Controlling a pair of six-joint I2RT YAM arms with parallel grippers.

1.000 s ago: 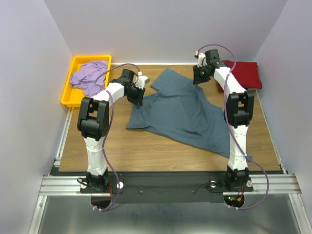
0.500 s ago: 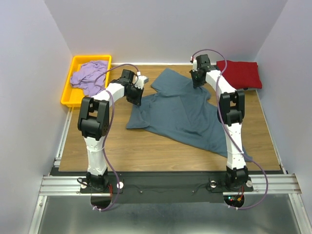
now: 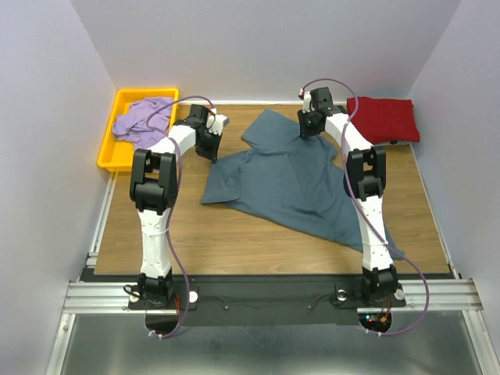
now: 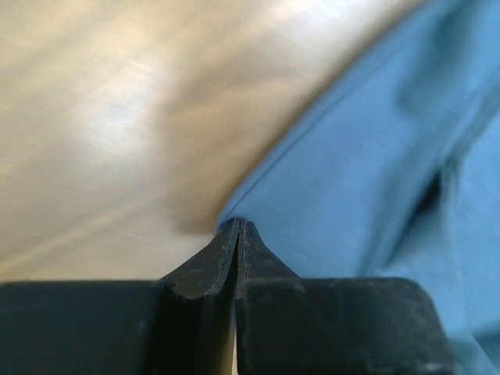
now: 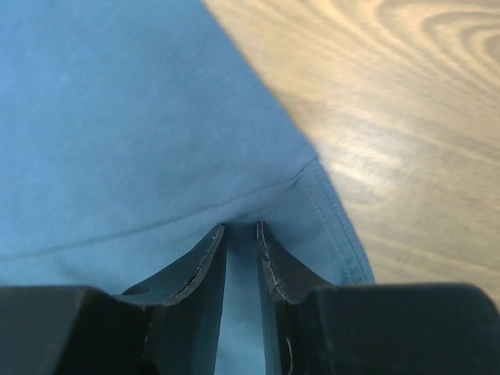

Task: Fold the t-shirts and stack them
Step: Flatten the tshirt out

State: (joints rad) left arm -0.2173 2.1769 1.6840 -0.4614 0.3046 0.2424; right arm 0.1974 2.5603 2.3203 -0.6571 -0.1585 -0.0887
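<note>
The slate blue-grey t-shirt (image 3: 289, 176) lies spread and rumpled across the middle of the table. My left gripper (image 3: 209, 141) is at its far-left edge; in the left wrist view its jaws (image 4: 237, 223) are pressed together with a point of the shirt's hem (image 4: 375, 172) drawn up to their tips. My right gripper (image 3: 310, 125) is at the shirt's far-right edge; its jaws (image 5: 241, 226) stand narrowly apart with blue cloth (image 5: 141, 125) bunched between them, beside a stitched hem. The dark red t-shirt (image 3: 383, 119) lies folded at the back right. The lavender t-shirt (image 3: 141, 117) is crumpled in the tray.
A yellow plastic tray (image 3: 109, 152) sits at the back left, on the wooden table (image 3: 195, 234). The blue-grey shirt's near corner trails past the right arm's base (image 3: 394, 251). Grey walls close in on three sides.
The right gripper swung left and down from beside the red shirt onto the blue-grey shirt's far edge. The left gripper closed and moved back and left, drawing the shirt's edge with it.
</note>
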